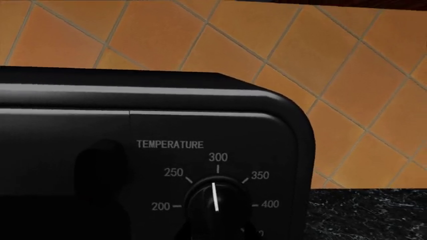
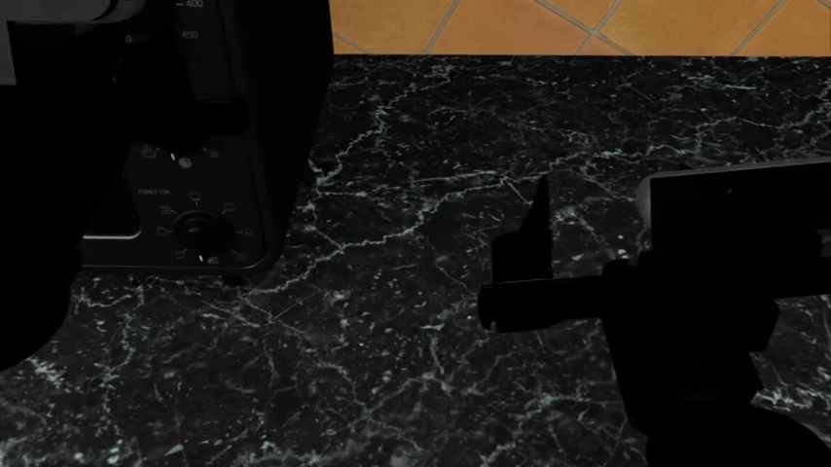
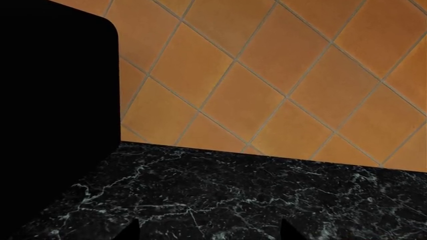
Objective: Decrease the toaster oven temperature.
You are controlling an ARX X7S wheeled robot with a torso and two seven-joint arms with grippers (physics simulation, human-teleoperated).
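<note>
Three views to work from. On my left wrist camera, I see the toaster oven up close, a black box against the orange tiled wall. Its temperature knob sits under the printed word TEMPERATURE, with marks for 200, 250, 300, 350 and 400 around it. The white pointer line on the knob stands almost straight up, at about the 300 mark. The left gripper's dark fingertips show at the bottom edge of this picture, partly open, on either side of the knob.

On the head camera, the toaster oven stands at the far left of the black marbled tabletop, with a lower knob visible on its control panel. My left arm is a dark mass over that corner and its gripper is lost in the shadow. The right gripper hangs over bare tabletop, well apart from the oven; its jaws are too dark to judge.

On the right wrist camera, I see two dark fingertips set widely apart above the tabletop, nothing between them.
</note>
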